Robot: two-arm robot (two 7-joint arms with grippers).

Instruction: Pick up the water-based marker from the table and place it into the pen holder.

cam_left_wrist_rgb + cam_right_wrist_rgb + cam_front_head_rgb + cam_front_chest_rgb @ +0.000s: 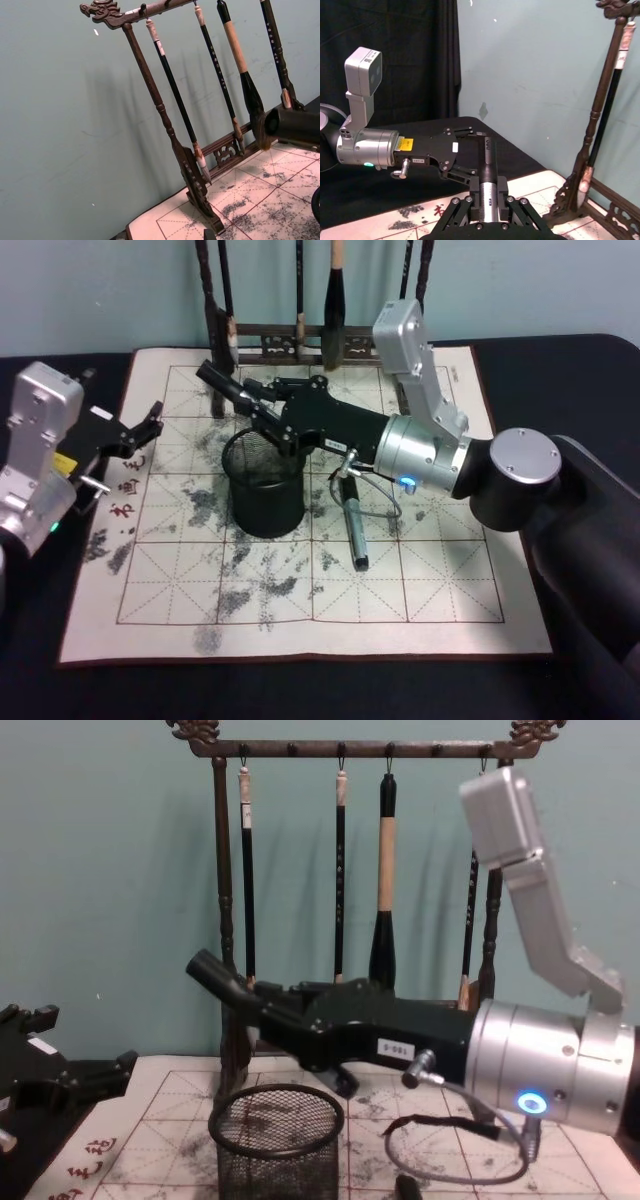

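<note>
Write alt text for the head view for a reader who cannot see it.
The right end effector holds a dark marker tilted above the black mesh pen holder on an ink-stained mat. A second pen lies beside the holder; the left end effector rests at the mat's left edge.

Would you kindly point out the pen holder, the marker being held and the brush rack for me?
pen holder (266,504), head view, mesh wall.
held marker (215,977), chest view, its free end.
brush rack (290,749), chest view, top bar.
</note>
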